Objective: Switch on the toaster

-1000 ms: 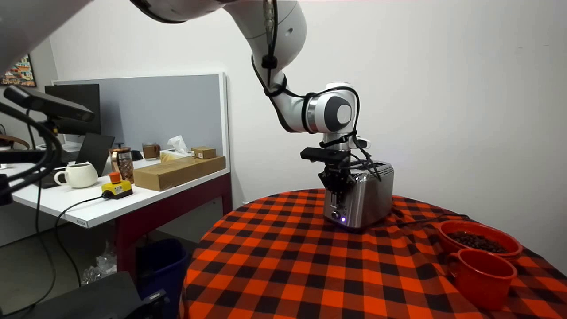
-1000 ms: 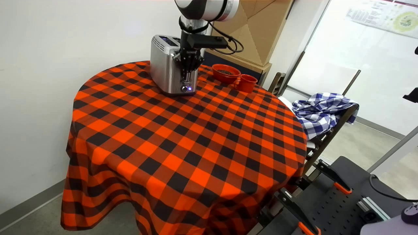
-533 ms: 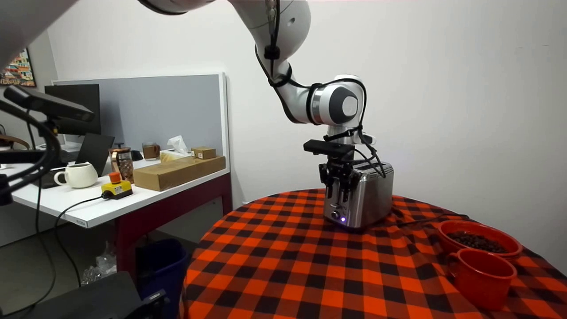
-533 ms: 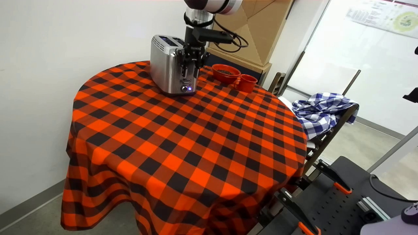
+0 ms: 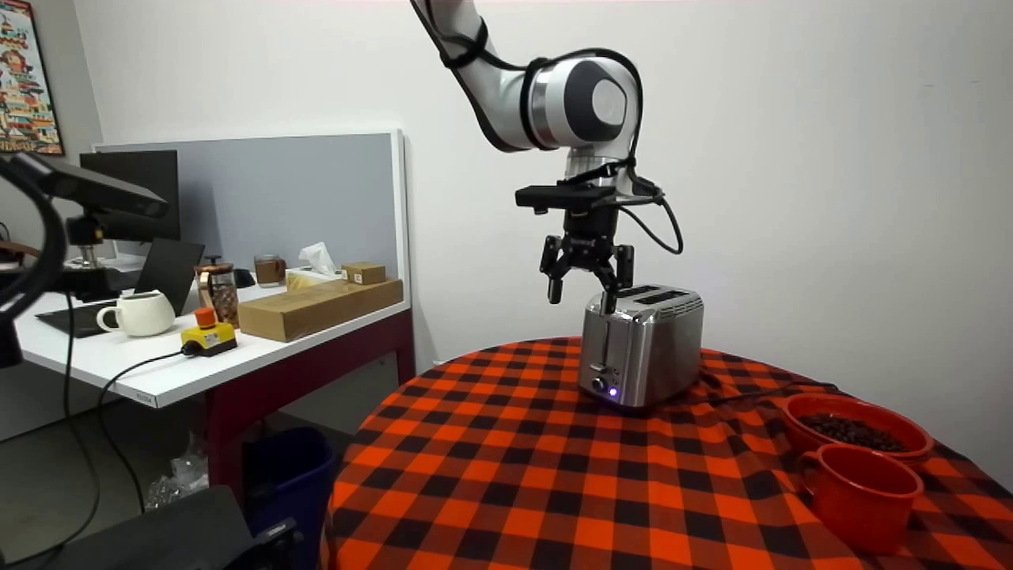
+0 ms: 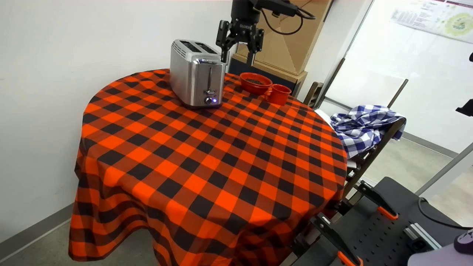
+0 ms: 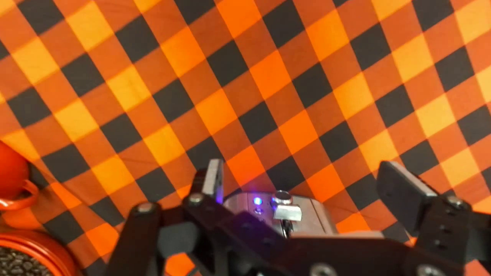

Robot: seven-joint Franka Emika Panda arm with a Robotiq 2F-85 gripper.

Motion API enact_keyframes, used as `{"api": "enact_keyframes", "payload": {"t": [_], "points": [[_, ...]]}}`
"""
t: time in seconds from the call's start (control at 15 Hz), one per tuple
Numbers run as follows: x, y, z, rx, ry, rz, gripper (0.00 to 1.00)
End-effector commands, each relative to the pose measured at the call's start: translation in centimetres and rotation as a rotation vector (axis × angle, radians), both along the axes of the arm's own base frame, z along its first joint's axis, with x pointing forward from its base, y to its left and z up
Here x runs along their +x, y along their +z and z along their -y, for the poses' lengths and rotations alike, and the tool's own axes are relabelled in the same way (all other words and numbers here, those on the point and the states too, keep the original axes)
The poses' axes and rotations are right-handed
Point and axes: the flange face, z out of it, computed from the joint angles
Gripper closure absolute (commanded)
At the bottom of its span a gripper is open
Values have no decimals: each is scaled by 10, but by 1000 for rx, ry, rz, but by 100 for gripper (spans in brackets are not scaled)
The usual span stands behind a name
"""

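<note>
Near the white wall, a box-shaped toaster of shiny silver metal is stood upright on a checked tablecloth, its corners rounded and its top cut by two long, dark slots. Low on its end panel are set a lever, a round knob and a glowing blue-violet light. Near the top of that end, the black gripper is held with its fingers spread wide; whether the metal is touched cannot be told. The tablecloth is patterned in orange-red and black squares, laid smooth on top and hung in soft waves over the curved edge. On it a glossy red bowl, partly filled with small dark pieces, and a red mug are placed side by side. Farther off, a white desk is backed by a gray panel and topped with a long cardboard box. Elsewhere, a blue-and-white checked cloth is draped over a chair.
</note>
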Motion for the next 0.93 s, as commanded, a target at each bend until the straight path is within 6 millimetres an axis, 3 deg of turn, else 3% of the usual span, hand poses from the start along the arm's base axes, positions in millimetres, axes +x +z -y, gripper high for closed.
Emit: {"api": "enact_keyframes", "payload": {"t": [0.0, 0.33, 0.4, 0.53, 0.87], "points": [[-66, 25, 27, -30, -28, -17, 0], [-129, 50, 52, -25, -6, -3, 0], [-98, 38, 49, -35, -39, -24, 0], [-106, 46, 51, -34, -39, -15, 0], [-102, 35, 50, -34, -37, -32, 0]]}}
